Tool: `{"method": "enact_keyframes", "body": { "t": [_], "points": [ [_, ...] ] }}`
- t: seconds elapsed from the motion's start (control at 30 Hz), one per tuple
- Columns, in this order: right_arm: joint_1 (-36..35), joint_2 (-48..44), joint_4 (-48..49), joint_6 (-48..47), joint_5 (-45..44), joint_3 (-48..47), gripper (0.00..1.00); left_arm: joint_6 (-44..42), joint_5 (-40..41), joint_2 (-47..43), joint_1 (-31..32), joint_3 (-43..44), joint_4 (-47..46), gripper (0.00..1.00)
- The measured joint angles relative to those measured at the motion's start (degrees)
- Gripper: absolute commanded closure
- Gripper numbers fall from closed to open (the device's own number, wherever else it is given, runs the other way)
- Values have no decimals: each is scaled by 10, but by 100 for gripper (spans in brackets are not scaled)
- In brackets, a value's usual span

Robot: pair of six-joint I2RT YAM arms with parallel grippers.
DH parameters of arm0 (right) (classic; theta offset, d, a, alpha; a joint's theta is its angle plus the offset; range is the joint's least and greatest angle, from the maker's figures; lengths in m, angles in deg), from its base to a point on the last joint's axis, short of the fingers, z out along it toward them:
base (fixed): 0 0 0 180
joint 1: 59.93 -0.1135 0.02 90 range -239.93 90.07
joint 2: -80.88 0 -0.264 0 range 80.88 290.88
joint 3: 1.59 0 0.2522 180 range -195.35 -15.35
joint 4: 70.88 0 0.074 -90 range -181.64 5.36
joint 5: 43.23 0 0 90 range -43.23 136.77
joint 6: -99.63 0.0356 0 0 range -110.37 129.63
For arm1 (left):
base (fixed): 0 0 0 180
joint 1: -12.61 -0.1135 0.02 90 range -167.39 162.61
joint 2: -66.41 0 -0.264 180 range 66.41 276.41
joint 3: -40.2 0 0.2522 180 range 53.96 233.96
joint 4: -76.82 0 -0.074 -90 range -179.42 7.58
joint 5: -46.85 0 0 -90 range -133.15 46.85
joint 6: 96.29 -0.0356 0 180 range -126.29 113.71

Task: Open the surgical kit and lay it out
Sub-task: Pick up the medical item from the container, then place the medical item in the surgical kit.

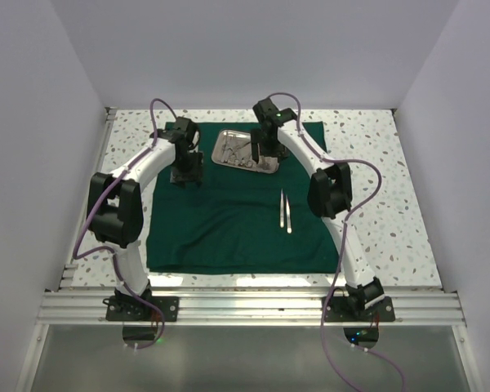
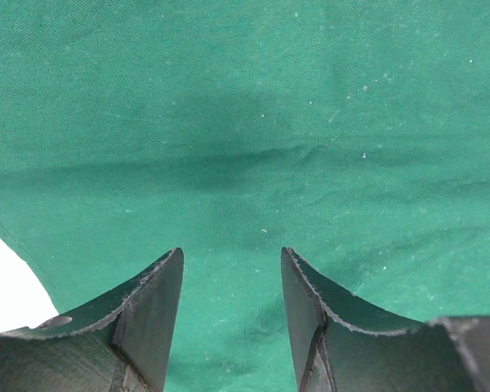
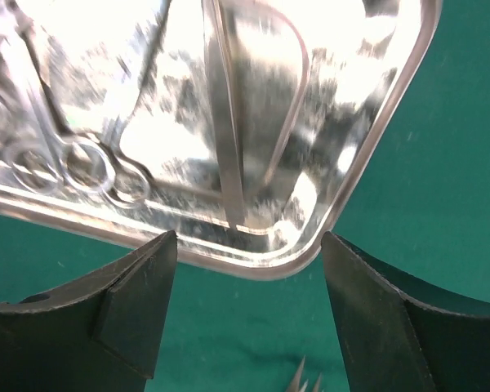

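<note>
Presently our right gripper hangs spread over the tray, at 12 o'clock on the cloth, to reach instruments; tweezers lie at 3 o'clock, left gripper spread at 10

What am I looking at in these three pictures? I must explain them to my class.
Two white robot arms are bolted at a table's near edge. The wide picture looks down from above and behind; the other two come from wrist cameras. A dark green cloth lies spread on the table. On it sit a steel tray holding instruments and, apart, tweezers. The left gripper hangs over bare cloth, the right gripper over the tray's corner. Both are open, holding nothing.
</note>
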Motion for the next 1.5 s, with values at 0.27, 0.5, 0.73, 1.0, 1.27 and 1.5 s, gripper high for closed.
{"method": "enact_keyframes", "body": {
  "t": [0.27, 0.5, 0.73, 1.0, 1.27, 1.5],
  "points": [
    [2, 1, 68, 0, -14, -21, 30, 0, 0, 0, 0, 0, 0, 45],
    [2, 40, 100, 1, -42, -44, 45, 0, 0, 0, 0, 0, 1, 45],
    [2, 70, 119, 5, -58, -64, 63, 0, 0, 0, 0, -12, 3, 46],
    [2, 75, 117, 2, -63, -65, 100, 0, 0, 0, 0, -12, 3, 43],
    [5, 52, 120, 6, -57, -37, 100, -6, 15, -2, 0, 21, 5, 1],
    [9, -177, 155, 11, -33, 202, 100, -6, -3, -22, -4, 76, -27, 0]
  ]
}}
